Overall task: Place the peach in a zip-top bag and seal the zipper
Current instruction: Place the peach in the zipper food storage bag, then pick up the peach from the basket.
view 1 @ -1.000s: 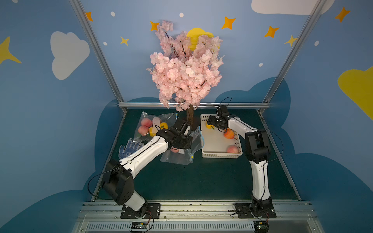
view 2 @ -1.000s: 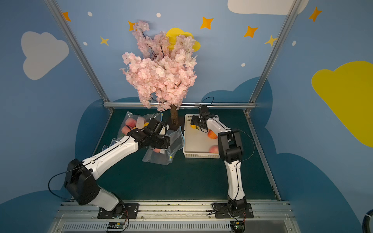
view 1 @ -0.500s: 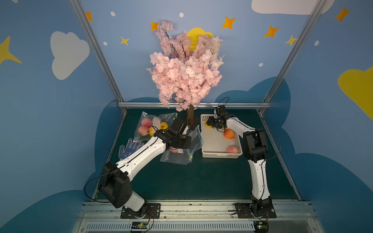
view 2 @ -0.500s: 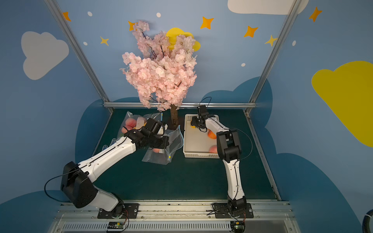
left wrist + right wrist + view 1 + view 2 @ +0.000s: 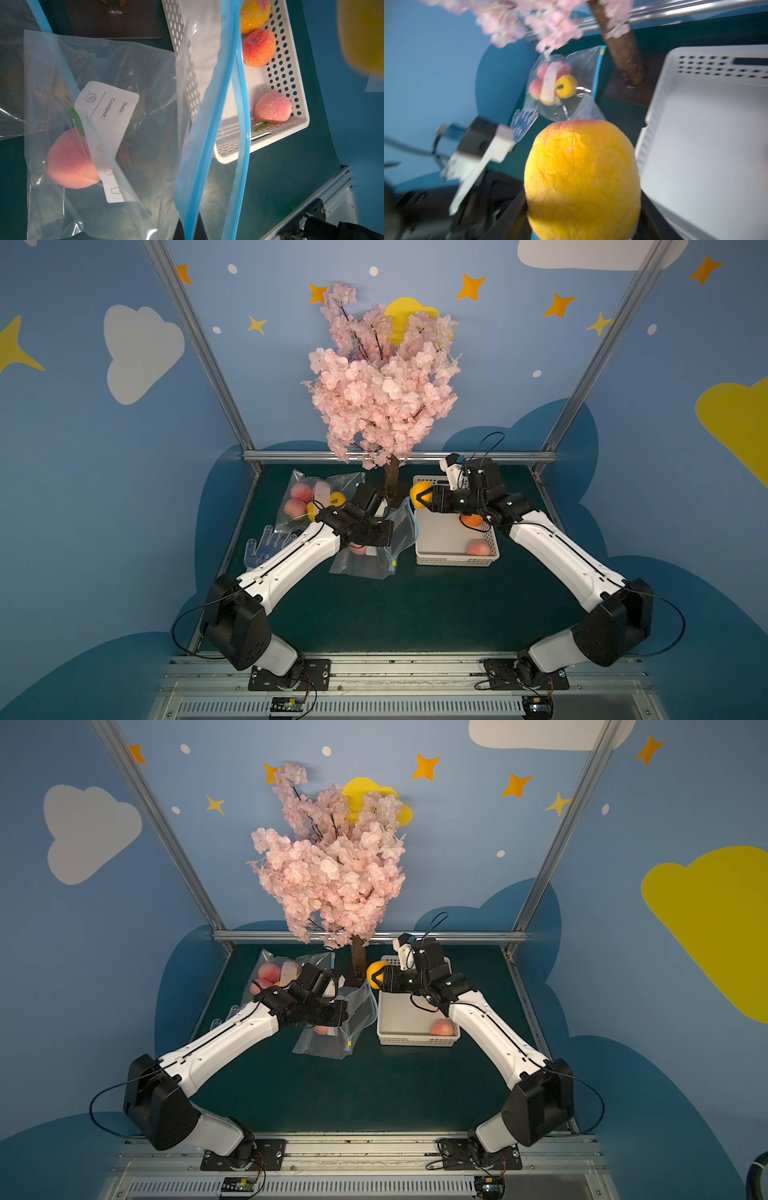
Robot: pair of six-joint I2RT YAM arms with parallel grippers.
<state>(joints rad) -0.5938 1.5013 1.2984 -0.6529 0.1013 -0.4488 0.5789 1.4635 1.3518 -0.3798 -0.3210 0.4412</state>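
My right end effector (image 5: 424,498) pinches a wrinkled yellow-orange peach (image 5: 417,489) between its two fingers. In both top views the peach hangs clear of the dark green counter (image 5: 415,605). It is over the corner of the white perforated plastic basket (image 5: 457,561) nearest the trunk of the pink blossom tree (image 5: 382,398), just beside the raised bag rim. It is not yet in a bag.

My left end effector (image 5: 390,527) is pressed together on the rim of a clear zip-top bag with blue zipper strips (image 5: 209,116), holding that rim up off the counter. In the left wrist view the two strips stand apart, so the mouth is unsealed.

This bag (image 5: 124,62) has a pink peach (image 5: 70,160) inside. Its white label (image 5: 108,116) reads "Date:" and "Content:"; the finer print is too small to read.

Other peaches lie in the basket. A second clear bag of fruit (image 5: 316,497) and a blue-dotted glove (image 5: 268,545) lie on my left side.
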